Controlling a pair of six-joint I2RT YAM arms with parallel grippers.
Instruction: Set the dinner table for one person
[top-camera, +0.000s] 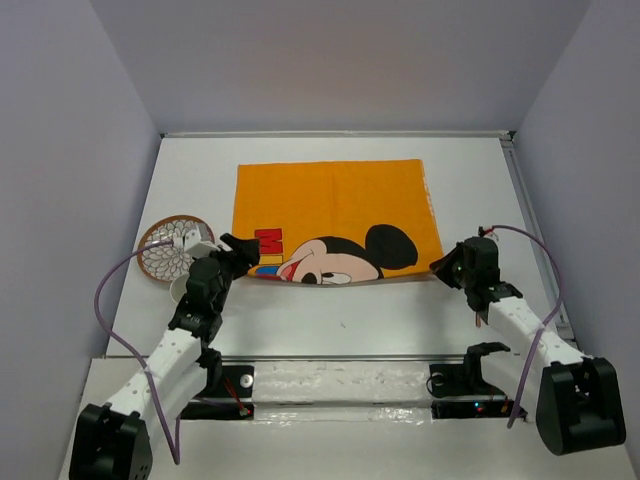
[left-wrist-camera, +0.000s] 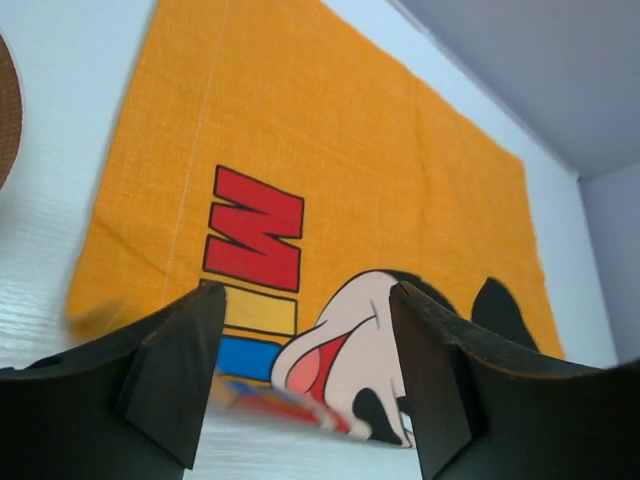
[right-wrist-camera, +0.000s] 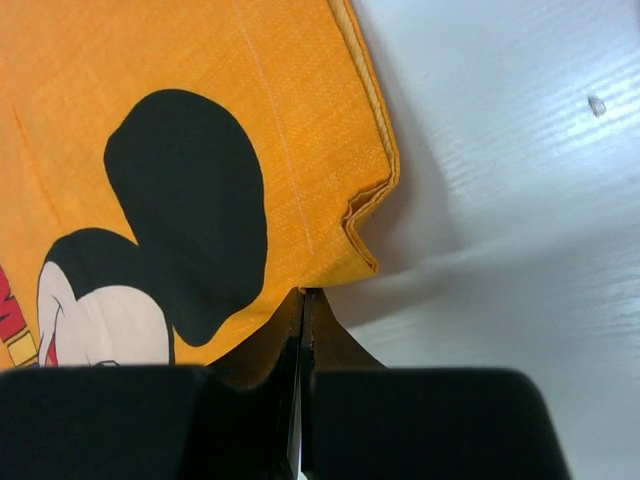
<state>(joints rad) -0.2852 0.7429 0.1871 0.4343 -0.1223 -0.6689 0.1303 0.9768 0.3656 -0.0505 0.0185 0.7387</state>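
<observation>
The orange Mickey Mouse placemat (top-camera: 330, 205) lies spread on the white dinner table (top-camera: 400, 315). My left gripper (top-camera: 240, 250) stands open just off the placemat's near left corner. In the left wrist view its jaws (left-wrist-camera: 305, 300) are wide apart with nothing between them, and the placemat (left-wrist-camera: 330, 170) lies beyond with its near edge blurred. My right gripper (top-camera: 445, 268) is shut on the near right corner. In the right wrist view the gripper (right-wrist-camera: 302, 292) pinches the cloth (right-wrist-camera: 200, 120), whose corner is raised and folded off the table (right-wrist-camera: 500, 200).
A round brown woven mat (top-camera: 170, 248) with white pieces on it sits left of the placemat, close behind my left arm; its edge (left-wrist-camera: 5, 120) shows in the left wrist view. Grey walls enclose the table on three sides.
</observation>
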